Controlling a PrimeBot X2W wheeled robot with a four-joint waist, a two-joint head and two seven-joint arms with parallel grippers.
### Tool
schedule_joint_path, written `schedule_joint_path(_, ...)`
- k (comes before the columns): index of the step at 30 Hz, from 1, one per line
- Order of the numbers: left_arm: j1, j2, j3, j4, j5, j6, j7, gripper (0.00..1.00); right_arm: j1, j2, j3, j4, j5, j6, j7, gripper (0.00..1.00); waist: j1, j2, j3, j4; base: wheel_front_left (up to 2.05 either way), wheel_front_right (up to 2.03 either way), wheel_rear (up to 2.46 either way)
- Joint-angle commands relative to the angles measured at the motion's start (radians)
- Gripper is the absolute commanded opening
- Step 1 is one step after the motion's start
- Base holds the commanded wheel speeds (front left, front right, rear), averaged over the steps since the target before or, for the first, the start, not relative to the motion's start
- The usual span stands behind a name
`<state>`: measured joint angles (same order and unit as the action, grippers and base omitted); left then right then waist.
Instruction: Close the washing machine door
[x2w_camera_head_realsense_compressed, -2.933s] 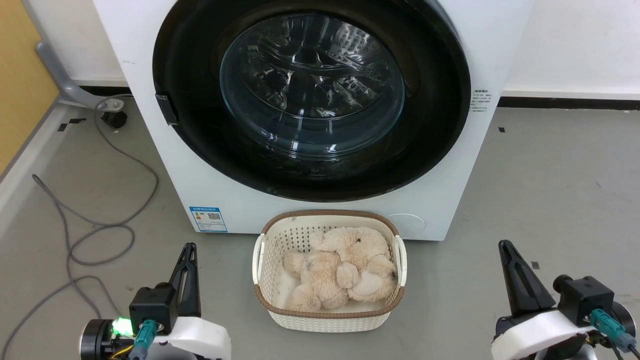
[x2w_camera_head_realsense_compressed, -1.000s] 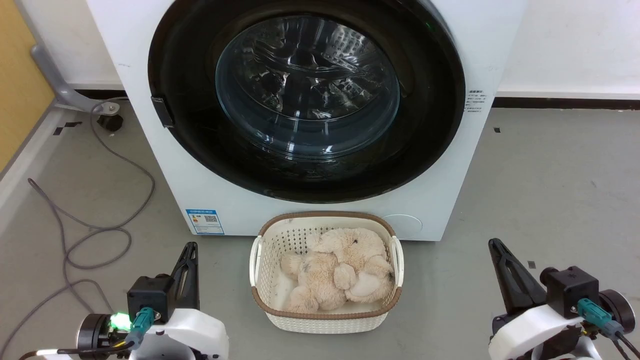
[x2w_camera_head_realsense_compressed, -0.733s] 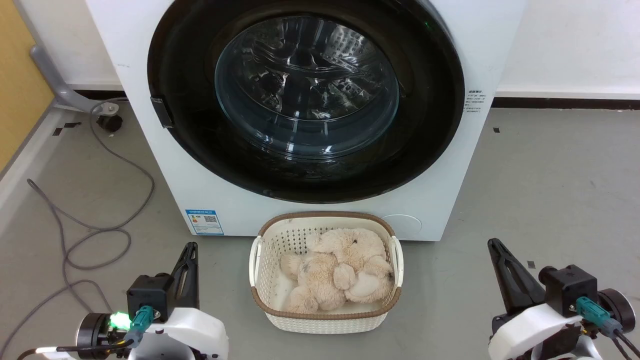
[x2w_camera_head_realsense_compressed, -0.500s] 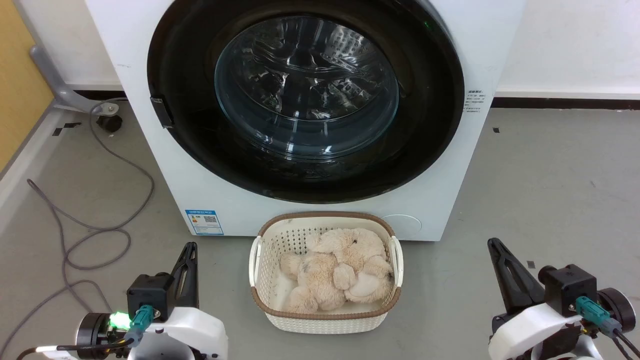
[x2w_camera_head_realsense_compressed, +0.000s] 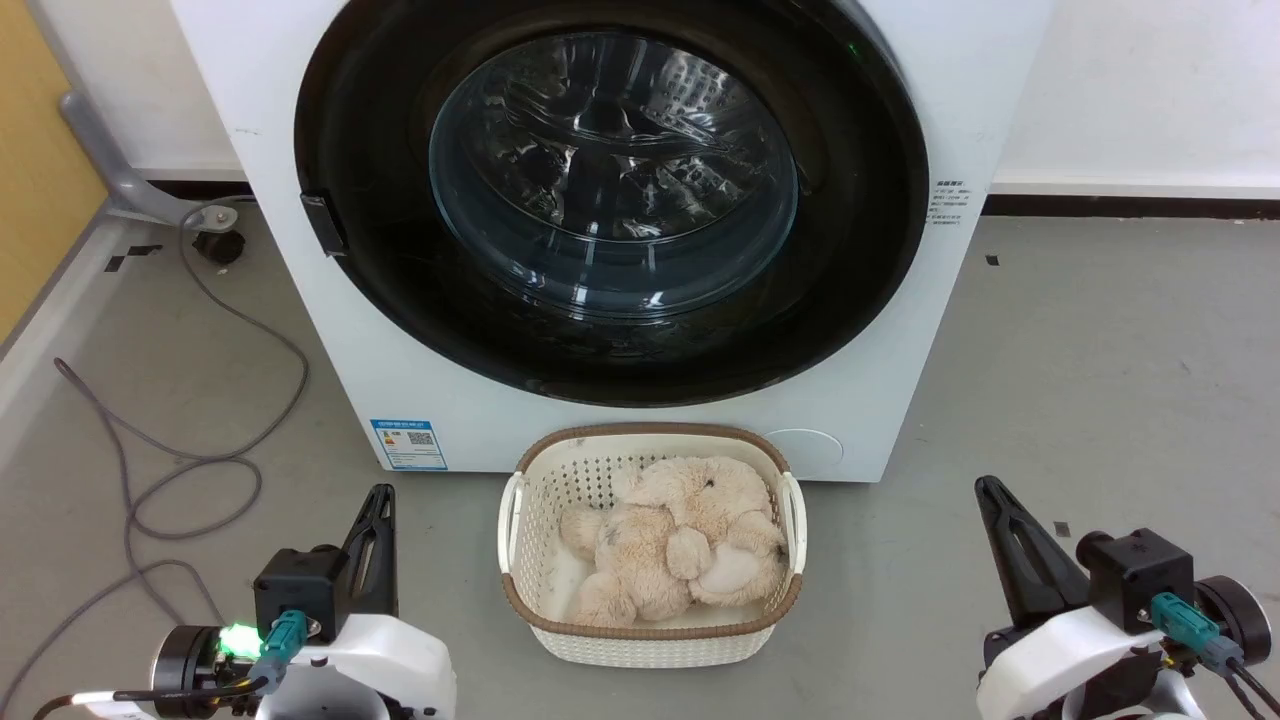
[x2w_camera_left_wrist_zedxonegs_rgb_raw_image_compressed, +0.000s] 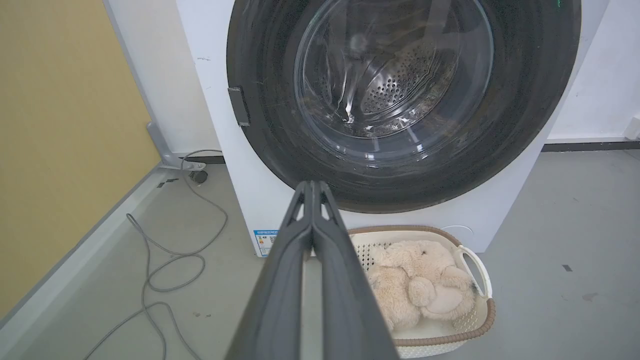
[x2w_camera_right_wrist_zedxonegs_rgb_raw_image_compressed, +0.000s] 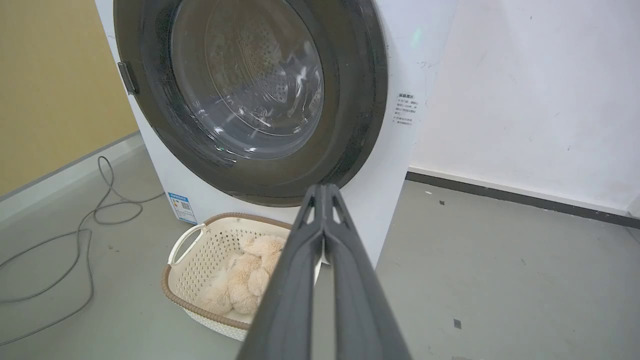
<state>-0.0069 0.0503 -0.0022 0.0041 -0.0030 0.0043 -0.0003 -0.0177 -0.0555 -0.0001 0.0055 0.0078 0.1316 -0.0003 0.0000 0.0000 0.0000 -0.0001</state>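
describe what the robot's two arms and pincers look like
Each arm ends in a glossy white shell carrying a black boxy block with a teal cable plug. The left pincer and right pincer each have two long, dark grey, tapering fingers with slotted tips. A green light glows beside the left arm's plug.

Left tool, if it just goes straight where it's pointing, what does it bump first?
Probably the washing machine door: the tips of the shut left tool line up with the door's lower black rim. The basket sits lower, under that line. Depth is hard to judge.
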Motion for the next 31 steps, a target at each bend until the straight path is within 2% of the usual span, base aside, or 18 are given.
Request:
schedule_joint_path(1, 0.007, 0.000, 0.002, -0.004, 0.003, -0.004, 0.000, 0.00, 0.018, 0.005, 0.000, -0.005, -0.008, -0.001, 0.000, 0.00, 0.0000, 0.0000, 0.000, 0.000, 0.00, 0.00, 0.00)
schedule_joint_path(31, 0.007, 0.000, 0.002, -0.004, 0.003, -0.004, 0.000, 0.00, 0.018, 0.005, 0.000, -0.005, -0.008, -0.001, 0.000, 0.00, 0.0000, 0.0000, 0.000, 0.000, 0.00, 0.00, 0.00)
